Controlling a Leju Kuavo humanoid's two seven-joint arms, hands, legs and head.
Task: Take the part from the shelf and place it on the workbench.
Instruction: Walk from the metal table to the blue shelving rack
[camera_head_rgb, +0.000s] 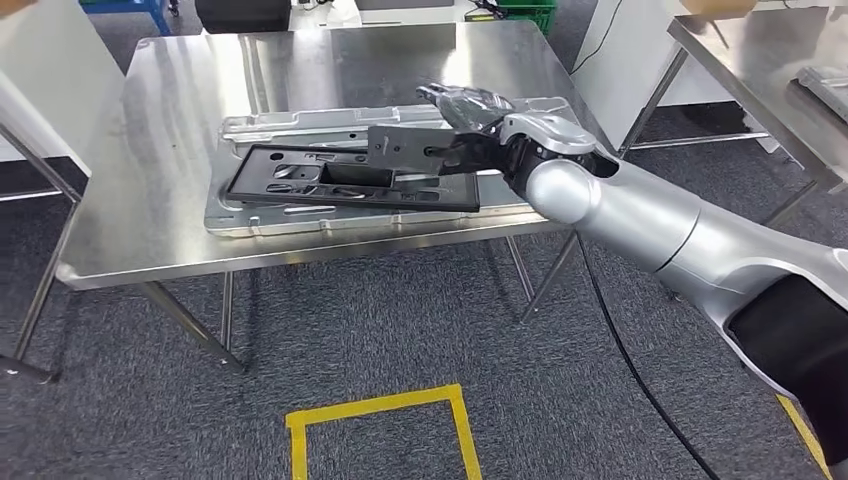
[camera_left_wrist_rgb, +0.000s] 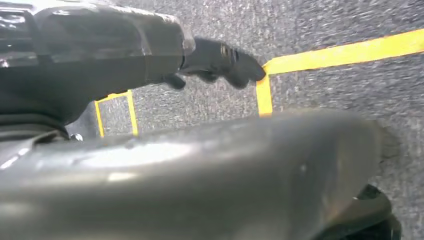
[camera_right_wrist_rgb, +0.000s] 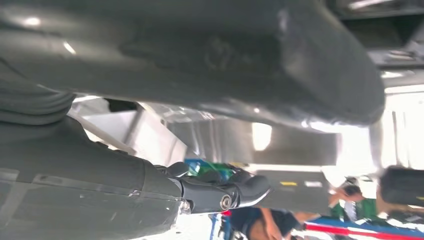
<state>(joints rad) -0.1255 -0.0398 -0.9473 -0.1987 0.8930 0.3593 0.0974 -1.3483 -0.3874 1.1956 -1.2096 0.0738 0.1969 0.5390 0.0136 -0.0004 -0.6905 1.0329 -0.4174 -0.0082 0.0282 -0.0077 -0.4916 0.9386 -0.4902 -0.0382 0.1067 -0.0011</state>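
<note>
In the head view my right hand (camera_head_rgb: 478, 132) reaches over the steel workbench (camera_head_rgb: 150, 200) and grips a flat grey metal part (camera_head_rgb: 402, 147) by its right end. The part hangs just above a black frame (camera_head_rgb: 290, 180), which lies on a large silver panel (camera_head_rgb: 240, 215) on the bench. In the right wrist view the thick thumb (camera_right_wrist_rgb: 200, 65) and the dark fingers (camera_right_wrist_rgb: 220, 192) of that hand stand close together. My left hand (camera_left_wrist_rgb: 165, 55) hangs over the carpet with its dark fingers (camera_left_wrist_rgb: 220, 57) loosely bent and nothing in them.
A yellow taped square (camera_head_rgb: 380, 405) marks the grey carpet in front of the bench. A second steel table (camera_head_rgb: 740, 50) stands at the right, with white partitions behind. A black cable runs on the floor under my right arm. People (camera_right_wrist_rgb: 260, 222) stand in the background.
</note>
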